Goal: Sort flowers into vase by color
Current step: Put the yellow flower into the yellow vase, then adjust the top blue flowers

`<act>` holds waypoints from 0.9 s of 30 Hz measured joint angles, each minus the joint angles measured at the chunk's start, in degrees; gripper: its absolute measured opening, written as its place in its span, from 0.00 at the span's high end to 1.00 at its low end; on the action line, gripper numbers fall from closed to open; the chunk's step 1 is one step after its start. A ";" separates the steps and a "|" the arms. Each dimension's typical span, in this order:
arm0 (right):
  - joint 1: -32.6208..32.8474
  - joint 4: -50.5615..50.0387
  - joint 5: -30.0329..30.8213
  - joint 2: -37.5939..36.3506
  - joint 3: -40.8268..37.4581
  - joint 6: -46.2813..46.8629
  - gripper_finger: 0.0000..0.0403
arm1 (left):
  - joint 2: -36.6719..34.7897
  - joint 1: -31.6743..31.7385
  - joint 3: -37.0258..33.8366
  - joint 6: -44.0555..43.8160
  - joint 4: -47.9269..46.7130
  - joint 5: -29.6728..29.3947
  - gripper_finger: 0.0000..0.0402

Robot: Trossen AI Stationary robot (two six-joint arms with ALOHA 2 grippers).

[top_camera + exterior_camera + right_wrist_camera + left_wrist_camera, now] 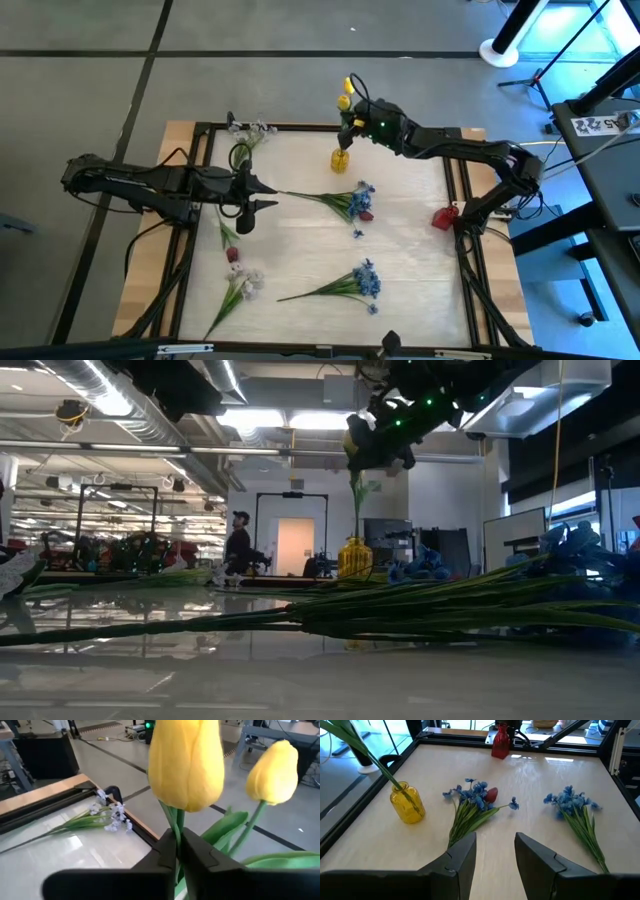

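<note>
My right gripper (348, 122) is shut on two yellow tulips (185, 760) above the yellow vase (340, 160), which stands at the table's far middle. Their green stems (380, 765) reach down into the vase (407, 802). My left gripper (495, 855) is open and empty near the stem end of a blue cluster (350, 202), which lies flat with a dark red tulip bud (491, 795) beside it. A second blue cluster (362, 282) lies nearer. White sprigs lie at the far left (250, 130) and the near left (242, 285). My right gripper pinches the yellow tulips' green stems (176, 822) between its two fingers, just below the blossoms. The fingers lie across the stems. The tulips stand tilted, blossoms above the fingers, with the lower stem ends inside the yellow vase (353, 557).
A red vase (445, 216) stands by the table's right edge. Another red bud (232, 255) lies near the near-left white sprig. A black frame rims the table. Bare tabletop shows between the two blue clusters. A person (238, 545) stands far off in the room.
</note>
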 joint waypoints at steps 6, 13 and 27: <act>-1.23 -3.09 -0.76 -0.53 0.00 0.56 0.70 | 0.00 -0.01 0.00 -0.38 -0.07 -0.02 0.67; -1.04 -11.74 -0.80 -4.57 0.02 0.86 0.50 | -0.17 0.00 -0.02 -0.42 -0.36 -0.76 0.65; 21.15 -39.47 9.95 -11.89 0.04 11.39 0.32 | 5.30 -3.93 -0.02 1.51 1.58 3.50 0.59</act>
